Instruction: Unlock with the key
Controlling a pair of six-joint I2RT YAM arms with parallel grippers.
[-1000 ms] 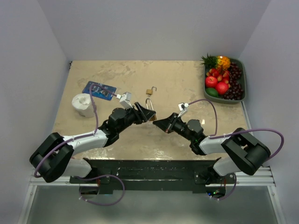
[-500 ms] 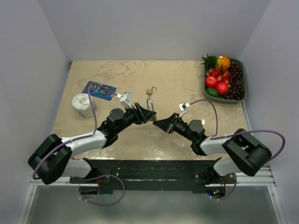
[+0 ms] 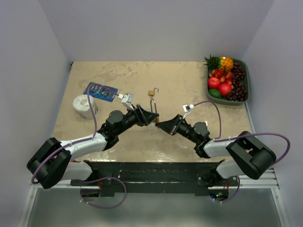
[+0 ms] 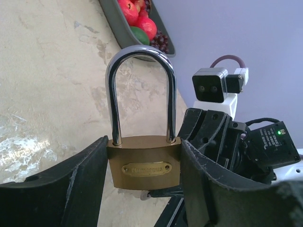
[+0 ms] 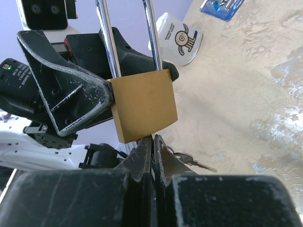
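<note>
A brass padlock (image 3: 152,113) with a closed steel shackle is held upright above the table by my left gripper (image 3: 149,117), which is shut on the lock's body (image 4: 144,163). My right gripper (image 3: 159,125) is directly below and to the right of it. It is shut on a key whose tip (image 4: 143,195) meets the underside of the lock. In the right wrist view the fingers (image 5: 142,156) are pressed together right under the padlock (image 5: 144,104). The gripped key is hidden between them, and a spare key (image 5: 191,162) hangs beside them.
A second small padlock (image 3: 152,91) with an open shackle lies on the table behind. A blue card pack (image 3: 100,91) and a white cup (image 3: 84,106) are at the left. A green fruit tray (image 3: 247,82) stands at the far right.
Both grippers have risen slightly, still holding the padlock and key together. The shackle stays closed.
</note>
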